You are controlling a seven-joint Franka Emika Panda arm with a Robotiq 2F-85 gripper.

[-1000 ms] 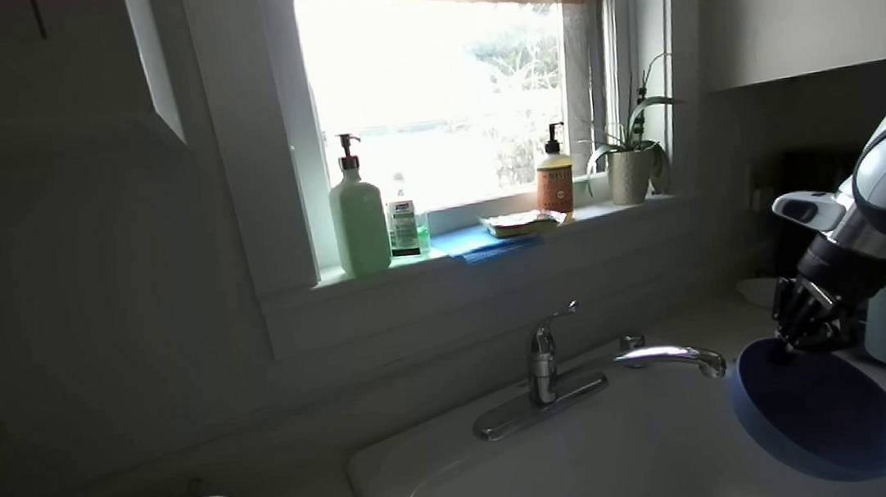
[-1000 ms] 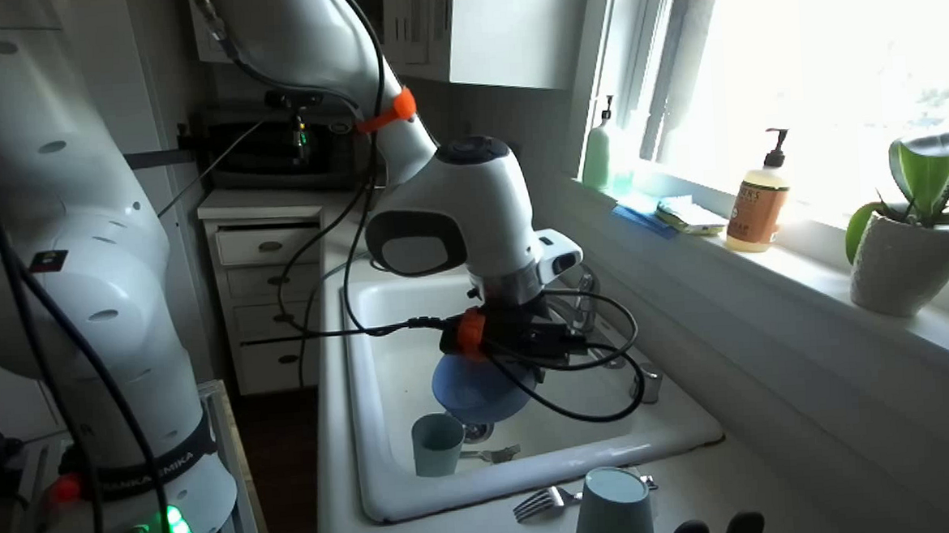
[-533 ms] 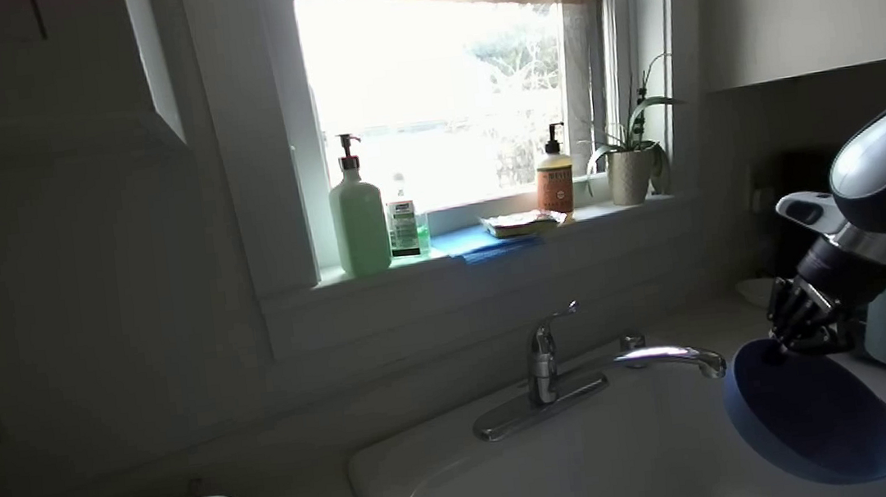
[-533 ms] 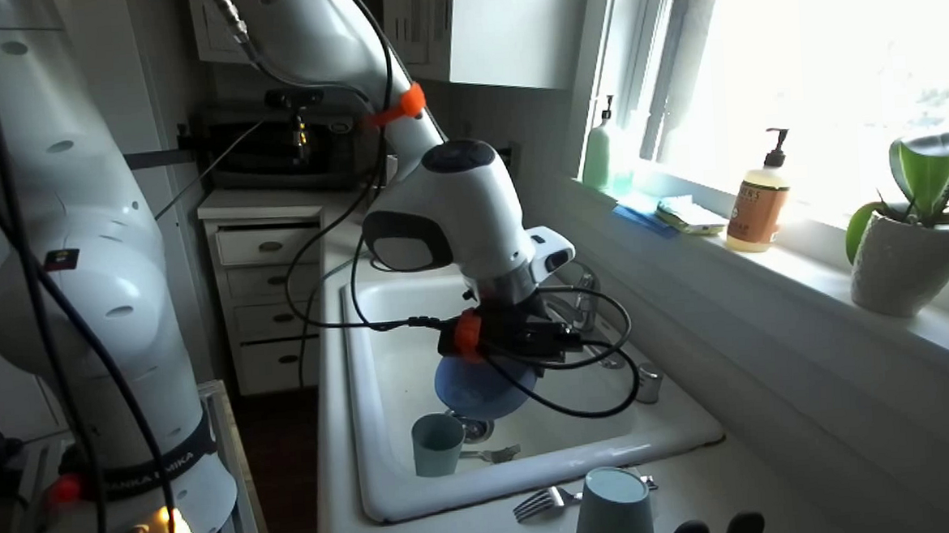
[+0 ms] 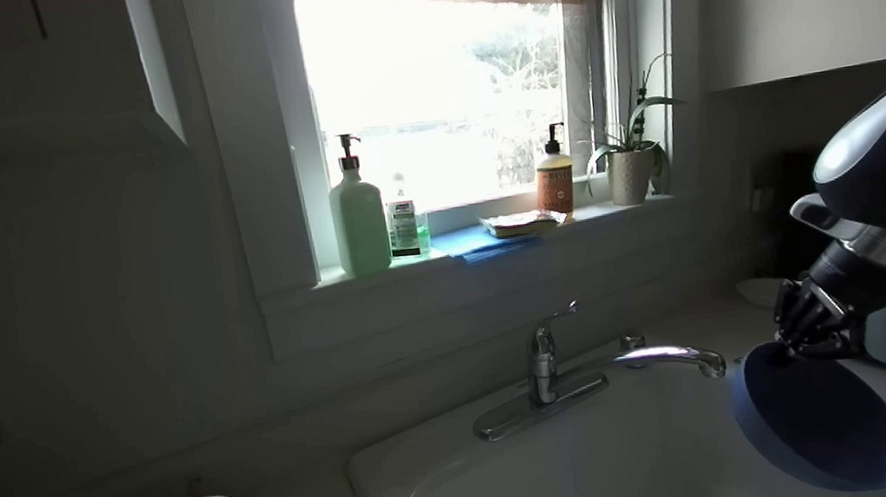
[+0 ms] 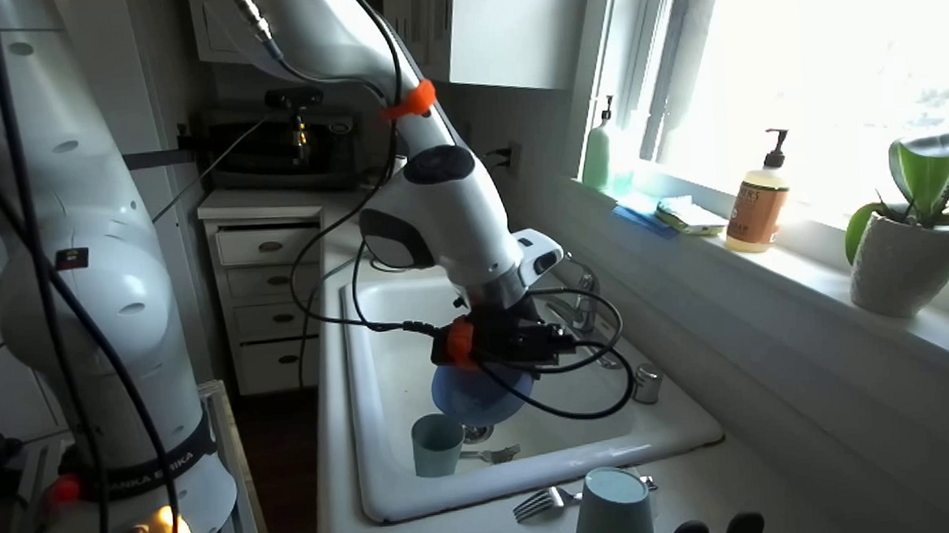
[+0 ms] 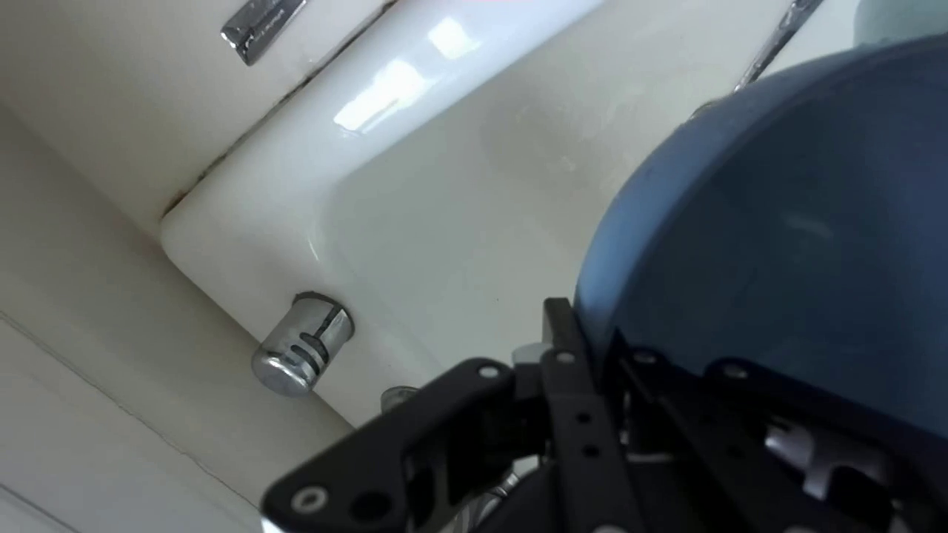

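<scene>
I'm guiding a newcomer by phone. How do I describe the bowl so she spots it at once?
Find the white sink below the window. Above it, the gripper holds a tilted bowl by the rim. Unlike the pale cup and the fork down in the sink, it is blue, wide and held in the air.

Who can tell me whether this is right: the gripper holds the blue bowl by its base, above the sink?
Not quite: the gripper holds the blue bowl by its rim, not its base, as the wrist view shows. It is above the sink, as stated.
</scene>
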